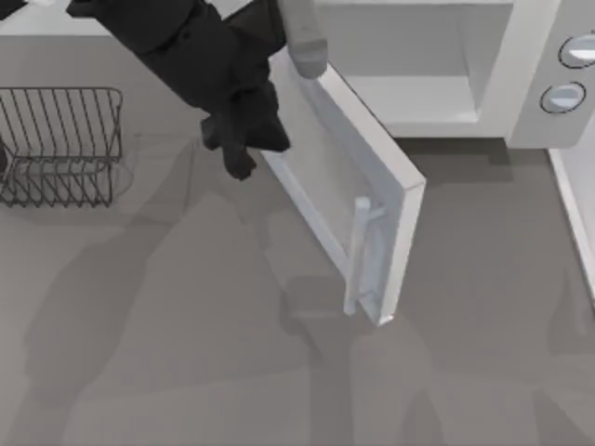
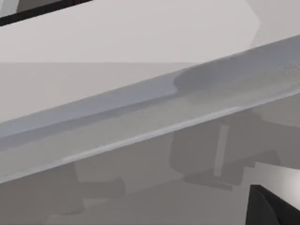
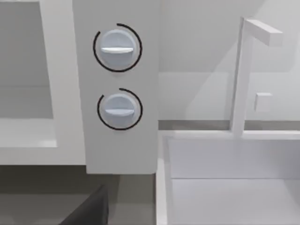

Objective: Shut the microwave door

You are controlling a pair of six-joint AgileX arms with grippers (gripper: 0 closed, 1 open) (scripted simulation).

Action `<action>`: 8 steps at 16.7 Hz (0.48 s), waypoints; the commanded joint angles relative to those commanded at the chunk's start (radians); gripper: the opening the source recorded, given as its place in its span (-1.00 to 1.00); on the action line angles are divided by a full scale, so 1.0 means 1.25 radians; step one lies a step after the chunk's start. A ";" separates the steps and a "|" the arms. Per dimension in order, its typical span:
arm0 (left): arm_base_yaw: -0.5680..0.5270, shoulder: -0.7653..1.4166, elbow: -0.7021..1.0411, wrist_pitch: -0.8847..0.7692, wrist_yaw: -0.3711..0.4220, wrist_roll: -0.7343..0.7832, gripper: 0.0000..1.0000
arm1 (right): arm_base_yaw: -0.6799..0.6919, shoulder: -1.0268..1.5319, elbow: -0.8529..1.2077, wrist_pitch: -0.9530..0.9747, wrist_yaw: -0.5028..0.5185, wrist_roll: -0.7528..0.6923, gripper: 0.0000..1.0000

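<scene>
White microwave door (image 1: 358,200) stands ajar, left gripper (image 1: 244,149) beside its outer face

Matt white microwave door (image 1: 395,190) (translucent grey window), thin dark wire rack (image 1: 60,144) at 9 o'clock

The microwave door (image 2: 154,112) crosses close as a slanted band, probably its edge.

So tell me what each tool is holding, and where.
Nothing is visibly held. The left tool is beside the microwave door, outer face, near its hinge.
</scene>
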 joint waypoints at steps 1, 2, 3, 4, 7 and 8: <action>-0.006 0.006 0.005 0.001 -0.003 -0.008 -1.00 | 0.000 0.000 0.000 0.000 0.000 0.000 1.00; -0.015 0.011 0.010 0.003 -0.005 -0.016 -1.00 | 0.000 0.000 0.000 0.000 0.000 0.000 1.00; -0.021 0.014 0.016 0.006 -0.008 -0.022 -1.00 | 0.000 0.000 0.000 0.000 0.000 0.000 1.00; -0.023 0.014 0.018 0.007 -0.009 -0.024 -1.00 | 0.000 0.000 0.000 0.000 0.000 0.000 1.00; -0.021 0.013 0.017 0.007 -0.008 -0.025 -1.00 | 0.000 0.000 0.000 0.000 0.000 0.000 1.00; -0.028 0.017 0.024 0.008 -0.010 -0.031 -1.00 | 0.000 0.000 0.000 0.000 0.000 0.000 1.00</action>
